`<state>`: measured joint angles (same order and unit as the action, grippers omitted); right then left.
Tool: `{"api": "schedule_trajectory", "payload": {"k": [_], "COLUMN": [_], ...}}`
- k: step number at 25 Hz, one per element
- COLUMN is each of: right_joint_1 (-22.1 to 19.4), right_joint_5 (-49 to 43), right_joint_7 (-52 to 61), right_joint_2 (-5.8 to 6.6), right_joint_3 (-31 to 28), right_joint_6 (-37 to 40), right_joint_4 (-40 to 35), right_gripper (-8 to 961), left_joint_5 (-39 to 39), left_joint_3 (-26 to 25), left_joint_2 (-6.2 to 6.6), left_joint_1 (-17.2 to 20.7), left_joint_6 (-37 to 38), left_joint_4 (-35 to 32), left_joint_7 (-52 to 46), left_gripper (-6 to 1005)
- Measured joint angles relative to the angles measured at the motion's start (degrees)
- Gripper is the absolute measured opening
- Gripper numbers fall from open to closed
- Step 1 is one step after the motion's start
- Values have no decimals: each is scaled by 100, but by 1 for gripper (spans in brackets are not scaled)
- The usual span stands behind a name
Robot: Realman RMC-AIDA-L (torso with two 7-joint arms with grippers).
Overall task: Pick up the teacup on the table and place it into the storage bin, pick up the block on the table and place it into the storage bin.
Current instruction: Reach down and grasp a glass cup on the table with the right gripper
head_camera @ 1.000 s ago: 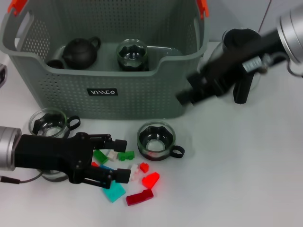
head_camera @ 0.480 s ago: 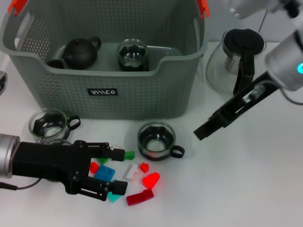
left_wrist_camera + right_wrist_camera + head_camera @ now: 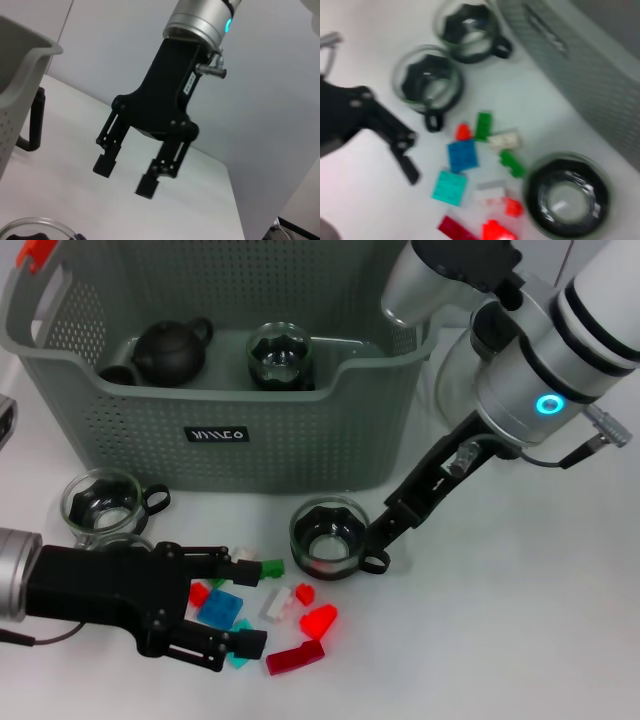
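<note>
The glass teacup with a black inner strainer and black handle point(image 3: 331, 537) stands on the white table point(image 3: 520, 620), just in front of the large grey-green perforated plastic storage bin point(image 3: 230, 430). Your right gripper point(image 3: 385, 530) hangs tilted just beside the cup's handle, and the left wrist view shows its jaws spread and empty. The scatter of small coloured plastic blocks point(image 3: 270, 605) lies between this cup and your left gripper point(image 3: 248, 605), whose jaws are spread around the blue and teal pieces without visibly pinching any. Two further glass cups point(image 3: 103, 502) stand beyond the left jaws, and a dark teapot point(image 3: 170, 350) and another glass cup point(image 3: 279, 355) already sit in the bin. The step in hand appears to be the right gripper's approach to the cup. Next you would need to seat the right jaws across the cup's rim or handle and press them together, then settle the left jaws on one block.
</note>
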<state>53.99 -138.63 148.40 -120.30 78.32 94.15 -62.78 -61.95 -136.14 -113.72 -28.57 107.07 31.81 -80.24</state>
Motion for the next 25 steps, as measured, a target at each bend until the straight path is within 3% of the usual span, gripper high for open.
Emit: {"api": "schedule_trajectory", "payload": {"k": [8, 14, 25], "right_joint_1": [240, 348, 610], "right_joint_5": [97, 121, 316], "right_joint_7": [-417, -769, -1558], "right_joint_2": [-4, -22, -57], "right_joint_3": [488, 1139, 2052], "right_joint_6": [-97, -380, -1101], "right_joint_4": [160, 169, 548], "right_gripper": [694, 876, 868], "left_joint_5": [141, 286, 289], "left_joint_3": [-12, -54, -62], "left_joint_2": [-5, 9, -57], "left_joint_1": [126, 279, 370], "left_joint_6": [-44, 23, -29], "left_joint_4": [-17, -32, -42], "left_joint_7": [-28, -35, -24], "left_gripper": [922, 922, 921]}}
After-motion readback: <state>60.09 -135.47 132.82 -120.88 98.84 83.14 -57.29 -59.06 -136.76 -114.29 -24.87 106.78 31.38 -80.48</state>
